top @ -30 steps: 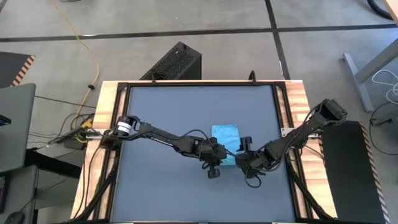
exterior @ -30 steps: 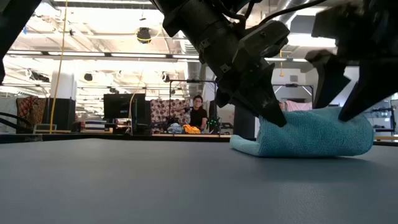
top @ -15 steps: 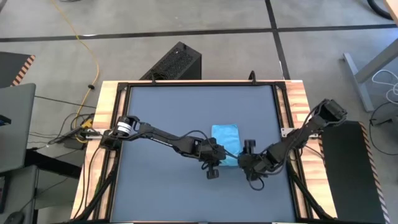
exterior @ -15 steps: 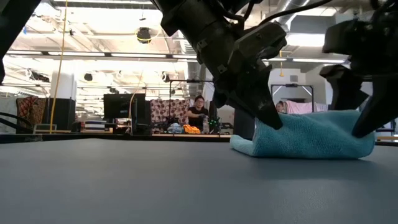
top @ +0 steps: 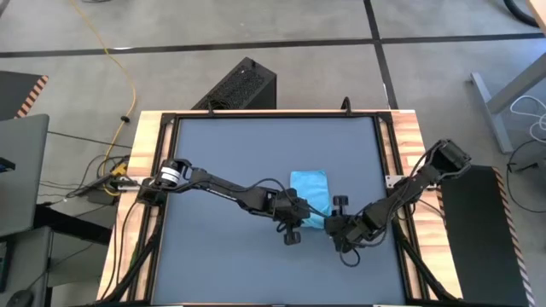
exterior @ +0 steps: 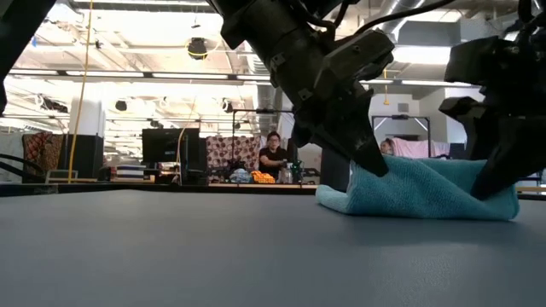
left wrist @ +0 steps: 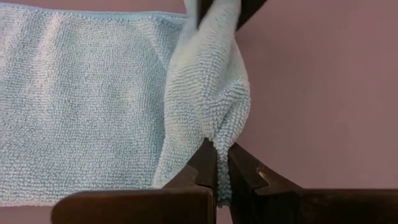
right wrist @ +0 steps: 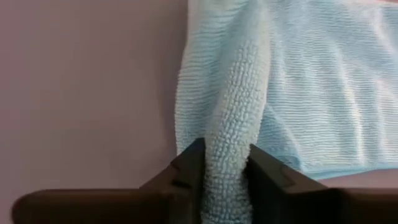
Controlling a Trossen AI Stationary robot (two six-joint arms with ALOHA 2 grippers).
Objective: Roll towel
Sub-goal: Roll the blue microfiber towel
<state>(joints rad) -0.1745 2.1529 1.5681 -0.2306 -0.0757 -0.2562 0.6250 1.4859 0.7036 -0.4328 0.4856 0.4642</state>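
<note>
Towel (top: pixel 309 189), sky-blue, near edge bunched

Dark grey tabletop (top: pixel 222 145), yellow cable (top: pixel 128 77), seated person (exterior: pixel 273 156)

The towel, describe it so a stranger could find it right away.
On the dark grey tabletop, look right of centre, where the left gripper and right gripper meet. The towel lies there, both grippers pinching its rolled near edge: small, sky-blue, the only cloth.

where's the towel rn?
High view: the towel lies right of the table's centre, its near edge pinched between the left gripper and the right gripper.
</note>
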